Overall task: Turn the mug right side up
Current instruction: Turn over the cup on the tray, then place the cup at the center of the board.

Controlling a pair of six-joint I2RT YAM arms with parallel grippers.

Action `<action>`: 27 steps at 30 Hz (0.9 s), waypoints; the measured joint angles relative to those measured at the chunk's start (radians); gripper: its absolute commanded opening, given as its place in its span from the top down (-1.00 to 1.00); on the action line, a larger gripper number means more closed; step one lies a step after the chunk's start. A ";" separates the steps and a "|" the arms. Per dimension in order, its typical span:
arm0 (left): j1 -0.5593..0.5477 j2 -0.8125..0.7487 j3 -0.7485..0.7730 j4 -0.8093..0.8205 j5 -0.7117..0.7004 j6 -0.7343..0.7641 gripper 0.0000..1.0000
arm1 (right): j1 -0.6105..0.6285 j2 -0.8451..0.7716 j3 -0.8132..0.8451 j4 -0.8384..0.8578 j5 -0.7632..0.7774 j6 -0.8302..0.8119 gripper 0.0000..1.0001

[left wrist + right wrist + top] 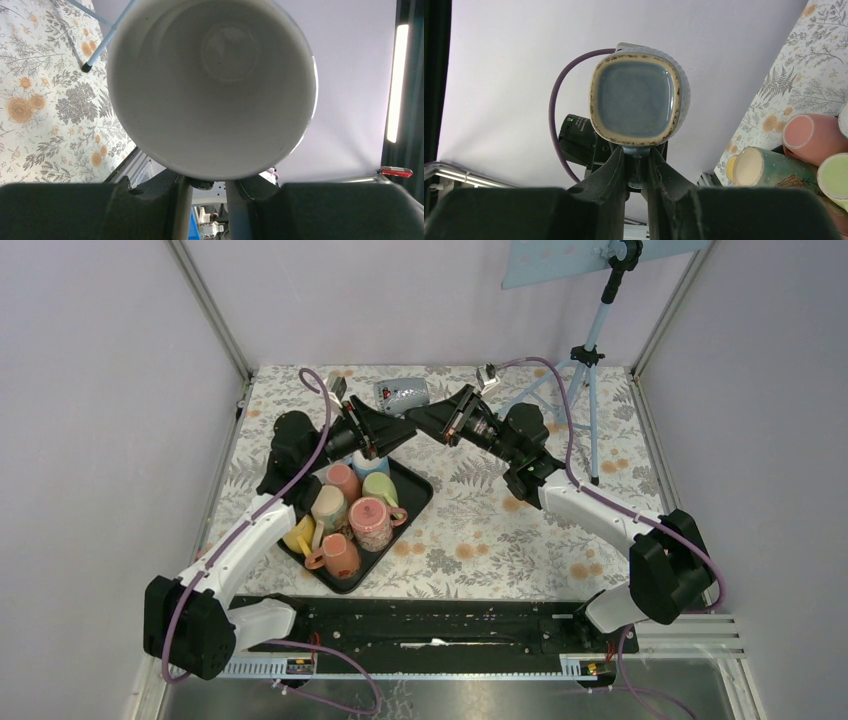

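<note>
Light-blue tripod (pixel 586 356) stands on the floral-cloth tabletop (pixel 480 530), which has grey ferns and orange blooms. Plain lilac walls (pixel 100 390) behind and to either side of tripod. Blue panel (pixel 560 260) atop it. Vertical strip light (pixel 394 80) lit.

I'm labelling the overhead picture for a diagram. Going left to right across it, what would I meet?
Left arm's base → tray of mugs → tripod → right arm's base. The blue mug overlaps the tray's span, so I leave it out.
</note>
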State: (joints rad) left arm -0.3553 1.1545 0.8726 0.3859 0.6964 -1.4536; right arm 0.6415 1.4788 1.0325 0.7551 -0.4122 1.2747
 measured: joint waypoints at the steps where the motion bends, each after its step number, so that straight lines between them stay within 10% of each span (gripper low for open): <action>1: 0.000 0.003 0.000 0.006 0.000 -0.005 0.43 | 0.000 0.000 0.000 0.003 0.000 0.004 1.00; 16: 0.000 0.008 -0.008 0.034 0.004 0.008 1.00 | 0.003 0.003 0.000 0.017 0.003 0.012 0.99; 27: 0.000 0.007 0.078 -0.139 0.010 0.182 1.00 | 0.010 -0.020 -0.008 -0.043 0.045 -0.067 -0.24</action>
State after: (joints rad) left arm -0.3557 1.1614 0.9508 0.2470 0.7063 -1.2716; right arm 0.6514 1.4586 1.0241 0.7124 -0.3676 1.2079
